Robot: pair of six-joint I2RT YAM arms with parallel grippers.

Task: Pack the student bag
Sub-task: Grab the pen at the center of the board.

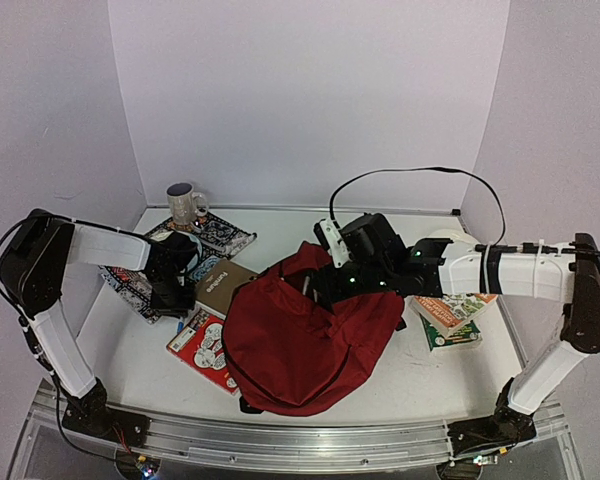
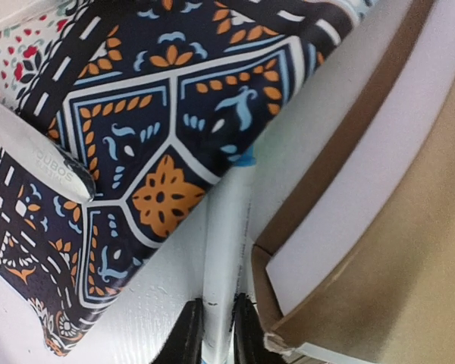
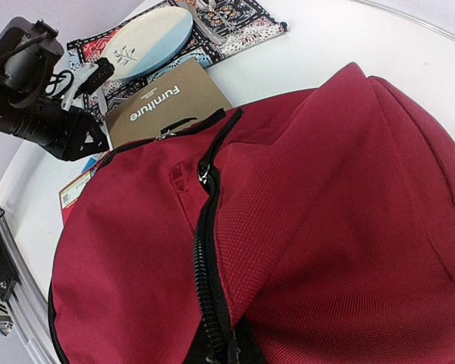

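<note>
The student bag [image 1: 300, 340], dark red with a black zip [image 3: 205, 258], lies slumped mid-table. My right gripper [image 1: 325, 285] is at its upper edge, shut on the zip edge [image 3: 227, 356], with the fabric pulled up. At the far left, my left gripper [image 1: 175, 300] reaches down beside a brown book [image 1: 223, 283]. In the left wrist view its fingers [image 2: 188, 337] press both sides of a slim white pen [image 2: 220, 250]. The pen lies on the table between a patterned cloth [image 2: 159, 114] and the brown book [image 2: 394, 250].
A mug [image 1: 187, 205] stands at the back left beside the patterned cloth [image 1: 215, 235], which carries a pale blue plate [image 3: 148, 42]. A red book [image 1: 202, 345] lies partly under the bag. More books [image 1: 455, 315] are stacked at the right under my right arm.
</note>
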